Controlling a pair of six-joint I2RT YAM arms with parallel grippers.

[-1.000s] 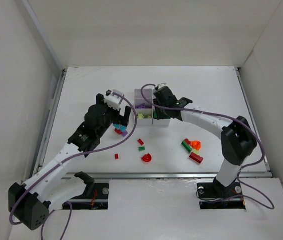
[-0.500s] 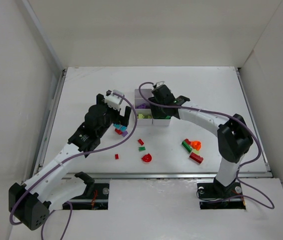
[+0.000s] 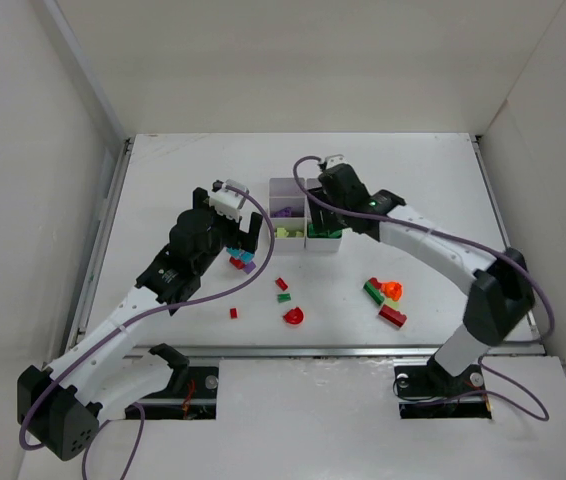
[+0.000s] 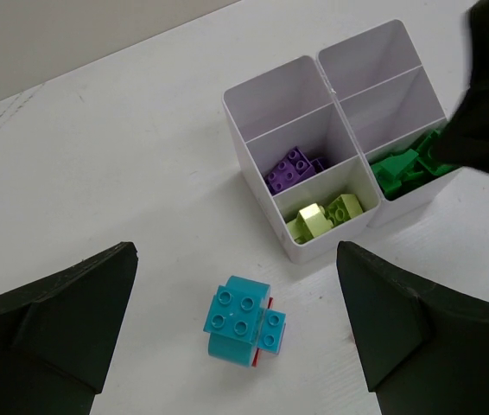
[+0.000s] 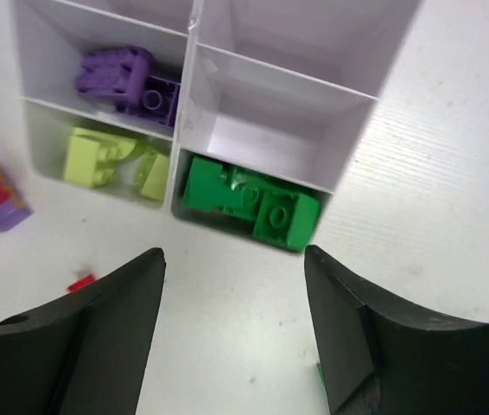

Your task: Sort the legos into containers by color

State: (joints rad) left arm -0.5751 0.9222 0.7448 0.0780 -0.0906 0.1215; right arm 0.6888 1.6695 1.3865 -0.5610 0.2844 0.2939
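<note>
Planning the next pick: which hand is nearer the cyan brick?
Left. The left hand hovers directly over the cyan brick; the right hand is over the tray.

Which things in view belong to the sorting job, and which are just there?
Job: white tray holding green bricks, purple bricks, yellow-green bricks; loose cyan brick, red brick, orange brick.
Not job: enclosure walls, front rail.

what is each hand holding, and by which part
Nothing. The left hand hangs open over the cyan brick; the right hand is open above the tray, green bricks inside.
</note>
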